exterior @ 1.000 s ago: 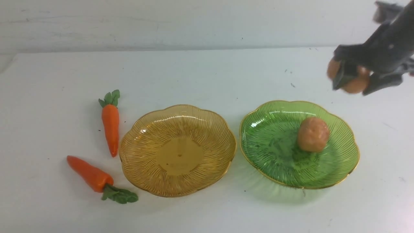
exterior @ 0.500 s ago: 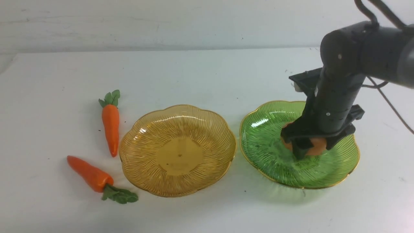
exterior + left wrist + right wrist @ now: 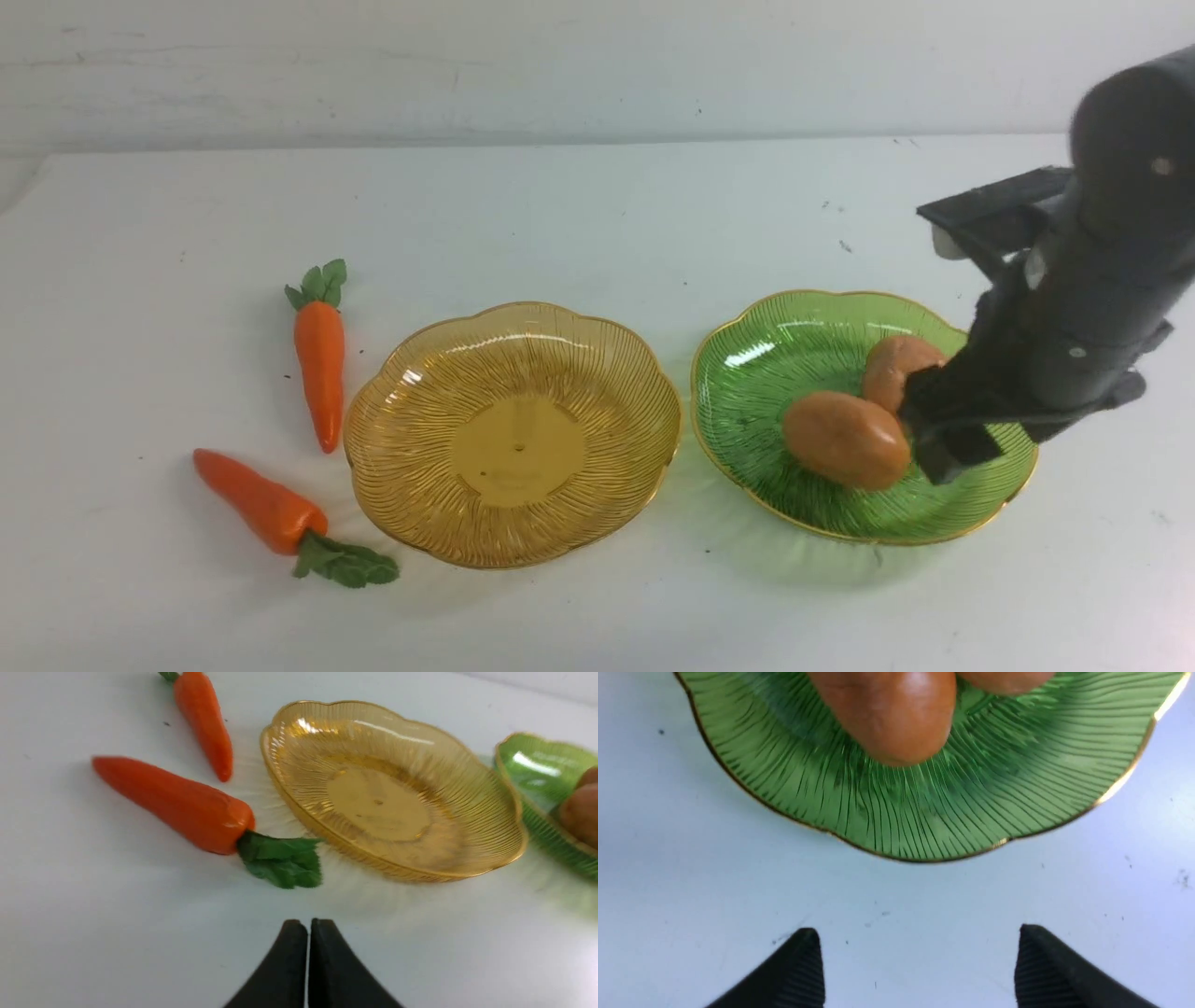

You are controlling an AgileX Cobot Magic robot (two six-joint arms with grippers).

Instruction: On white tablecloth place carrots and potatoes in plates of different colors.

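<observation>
Two tan potatoes lie side by side in the green plate [image 3: 775, 411]: one [image 3: 845, 439] nearer the front, one [image 3: 896, 369] behind it. My right gripper [image 3: 948, 439] hangs over the plate's right rim, just right of them, open and empty [image 3: 920, 942]. In the right wrist view the potato [image 3: 892, 714] is beyond the fingertips [image 3: 805, 961]. The amber plate [image 3: 513, 439] holds nothing. Two orange carrots [image 3: 320, 369] [image 3: 261, 504] lie on the white tablecloth [image 3: 560, 215] left of it. My left gripper [image 3: 307, 926] is shut and empty, short of the nearer carrot [image 3: 177, 805].
The tablecloth's far edge meets a pale wall at the back. The two plates stand close together, their rims almost touching. In the left wrist view the amber plate [image 3: 383, 798] sits between the carrots and the green plate [image 3: 537, 770].
My right gripper brought a potato from the upper right down into the green plate, let it go beside the first potato, opened and drew back to the right.
</observation>
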